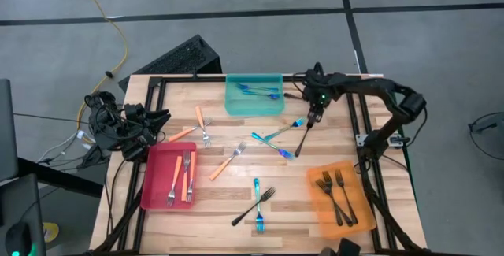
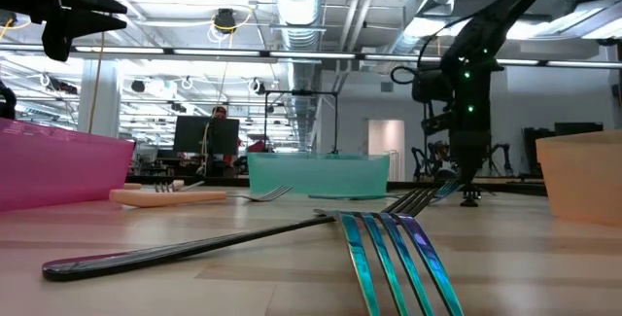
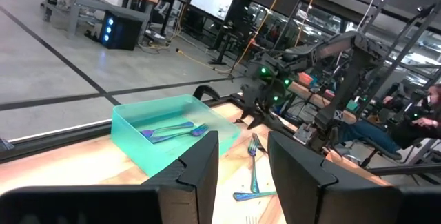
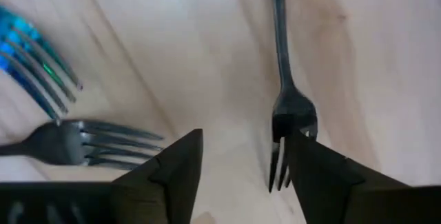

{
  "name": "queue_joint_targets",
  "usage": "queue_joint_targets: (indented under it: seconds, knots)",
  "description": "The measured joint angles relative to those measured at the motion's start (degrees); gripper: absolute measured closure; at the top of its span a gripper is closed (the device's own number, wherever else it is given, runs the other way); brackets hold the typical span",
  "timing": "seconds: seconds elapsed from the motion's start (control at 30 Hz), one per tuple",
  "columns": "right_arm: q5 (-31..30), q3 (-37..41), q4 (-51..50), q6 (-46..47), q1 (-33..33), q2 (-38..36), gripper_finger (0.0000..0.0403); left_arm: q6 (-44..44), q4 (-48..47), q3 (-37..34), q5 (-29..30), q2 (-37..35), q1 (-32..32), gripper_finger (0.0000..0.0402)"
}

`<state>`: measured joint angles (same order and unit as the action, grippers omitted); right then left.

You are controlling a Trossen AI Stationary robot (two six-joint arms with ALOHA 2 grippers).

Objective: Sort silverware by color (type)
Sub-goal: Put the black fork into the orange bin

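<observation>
The right gripper (image 4: pixel 238 172) is hovering low with jaws apart over a dark fork (image 4: pixel 289 114), seemingly holding nothing; the left gripper (image 3: pixel 241 165) is waiting, jaws apart.

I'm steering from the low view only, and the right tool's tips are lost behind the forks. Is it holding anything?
Observer: No. In the right wrist view the right tool is open, its right-hand finger over the head of a dark fork that lies flat on the wood.
Operator: Where does that fork belong?
Observer: The high view shows three dark forks in the orange tray on the table's right side.
Operator: Is the left arm in the way?
Observer: No. The left tool is at the table's left side, near the red tray.
</observation>
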<state>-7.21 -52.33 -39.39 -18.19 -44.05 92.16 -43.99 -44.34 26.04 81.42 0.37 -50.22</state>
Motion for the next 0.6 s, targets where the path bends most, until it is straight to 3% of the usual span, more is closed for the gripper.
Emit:
queue_joint_targets:
  seconds: [0.27,0.6]
  knots:
    - [-0.2,-5.3,-3.4,-1.4,0.2,0.0,0.0173,0.0,0.0,0.0,0.0,0.0,0.0,0.0289]
    - [-0.2,-4.3,-1.1,-2.7,-1.9,0.1,0.0176,0.0,0.0,0.0,0.0,0.0,0.0,0.0289]
